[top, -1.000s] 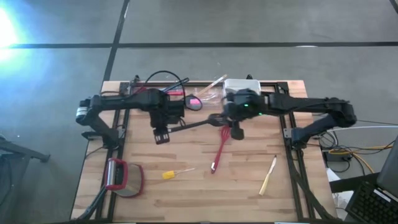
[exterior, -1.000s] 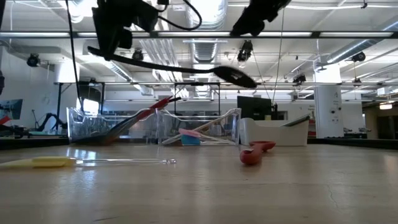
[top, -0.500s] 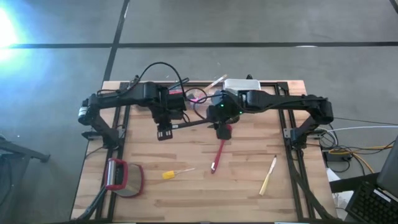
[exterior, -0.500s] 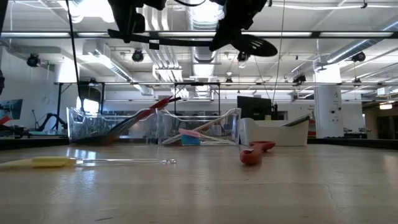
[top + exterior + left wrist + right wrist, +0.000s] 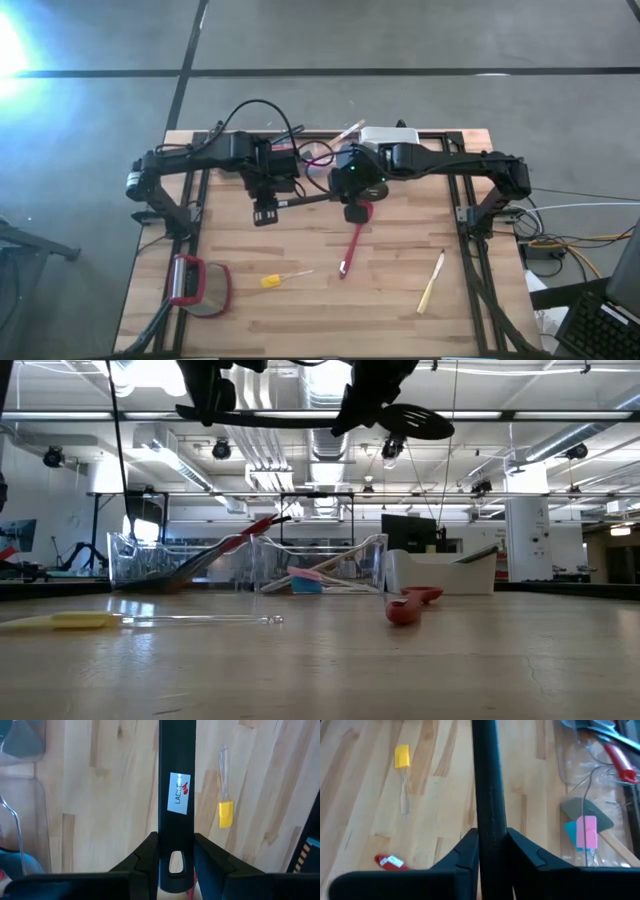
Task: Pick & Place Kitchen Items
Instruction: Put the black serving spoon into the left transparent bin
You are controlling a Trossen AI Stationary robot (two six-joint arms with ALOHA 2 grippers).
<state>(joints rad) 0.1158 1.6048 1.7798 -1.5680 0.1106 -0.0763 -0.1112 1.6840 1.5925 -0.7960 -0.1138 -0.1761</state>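
A long black spoon hangs level high above the table, its head toward the table's right. My left gripper is shut on its handle end, and my right gripper is shut on the handle closer to the head. In the high view the spoon spans the gap between the two grippers. On the table lie a red spatula, a small yellow spatula and a pale wooden utensil. My left gripper pinches the handle's free end, at the hanging hole, between its two fingers. The fingers point almost straight down and lie across the handle. The spoon is lifted clear and level. My right gripper pinches the handle's two sides between its two fingers, toward the head end. The fingers slant down from the table's right and lie across the handle. The spoon is clear of the table.
Clear tubs holding red, pink and blue utensils and a white tub stand along the far edge. A red-framed round object lies at the near left. Bare wood shows in the table's middle and near right.
My left gripper has risen, and the spoon, which hung tilted with its head low, now lies level and higher. My right gripper has gone toward the table's left and taken hold of the handle near the head.
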